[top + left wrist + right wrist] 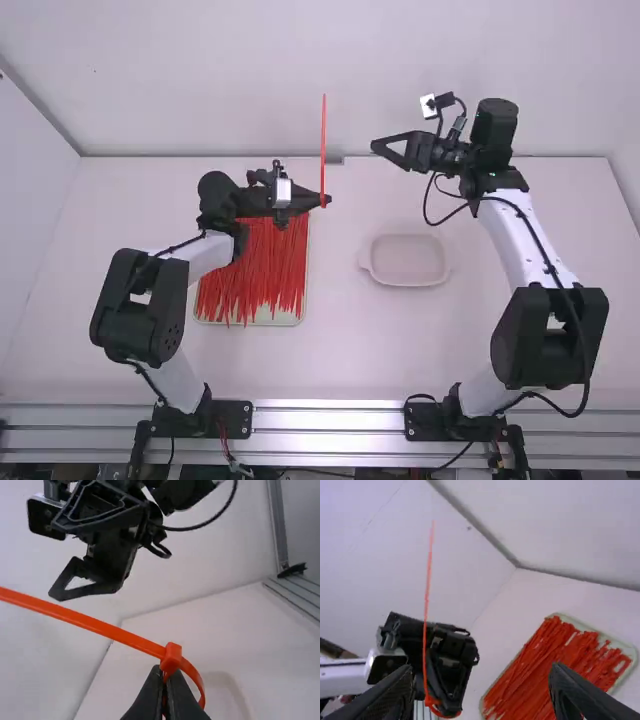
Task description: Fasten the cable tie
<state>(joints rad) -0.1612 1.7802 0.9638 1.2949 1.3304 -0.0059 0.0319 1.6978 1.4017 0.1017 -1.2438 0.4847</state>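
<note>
Seen from above, one pale tray [297, 318] sat on the white table [120, 210] at the left, heaped with loose red ties [255, 270], too many and too overlapped to count.

The left gripper [322, 201] hung over the tray's far right corner, at about 1 o'clock from the heap. Its two fingers were pressed together on a single orange cable tie [323, 150]. In the left wrist view those fingers [152, 692] pinched the tie just under its square head [172, 655]. A small closed loop [199, 686] curled out beside the fingers. The long free strap ran straight away from the head. From above, that strap stood upright and pointed to 12 o'clock from the left gripper, rising clear of the table.

One shallow white dish [372, 262] with a small handle lay at about 4 o'clock from the left gripper, well apart from the tray.

The right gripper [380, 147] was held in the air at about 1 o'clock from the left gripper, near the strap but not touching it. Its tips pointed toward the strap. In the right wrist view its two fingers [390, 695] stood wide apart with nothing between them.
</note>
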